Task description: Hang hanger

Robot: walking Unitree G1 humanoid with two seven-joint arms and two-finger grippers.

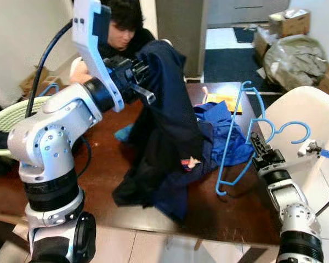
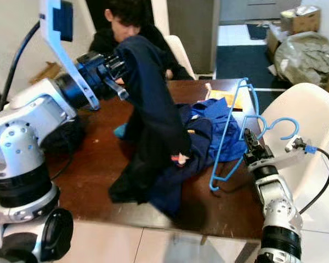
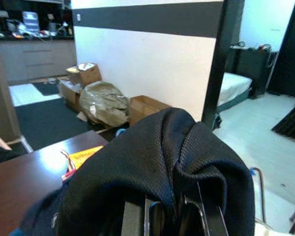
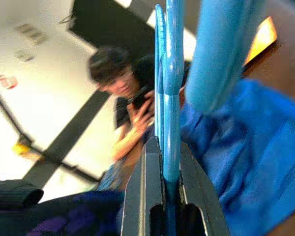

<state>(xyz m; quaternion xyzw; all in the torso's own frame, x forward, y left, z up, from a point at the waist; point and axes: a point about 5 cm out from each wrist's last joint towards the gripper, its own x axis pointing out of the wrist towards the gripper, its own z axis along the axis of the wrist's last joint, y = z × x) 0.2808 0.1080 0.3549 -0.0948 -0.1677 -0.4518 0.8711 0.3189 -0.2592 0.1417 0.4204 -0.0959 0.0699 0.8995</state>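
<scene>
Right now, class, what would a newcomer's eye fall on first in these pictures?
First, the dark garment, lifted high by the left gripper and trailing down onto the brown table. Next, the blue hanger, held upright by the right gripper at the table's right side. A person sits behind the table.

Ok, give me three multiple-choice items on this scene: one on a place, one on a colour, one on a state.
1. Where is the bright blue cloth?
A. On the brown table
B. On the white chair
C. On the floor

2. What colour is the hanger?
A. White
B. Light blue
C. Black

3. What is the left pincer doing?
A. Hanging open over the table
B. Shut on the dark garment, lifting it
C. Resting on the chair

Answers:
1. A, it lies on the tabletop behind the garment.
2. B, its thin frame is light blue, clamped in the right pincer.
3. B, the fabric drapes from its closed fingers.
</scene>
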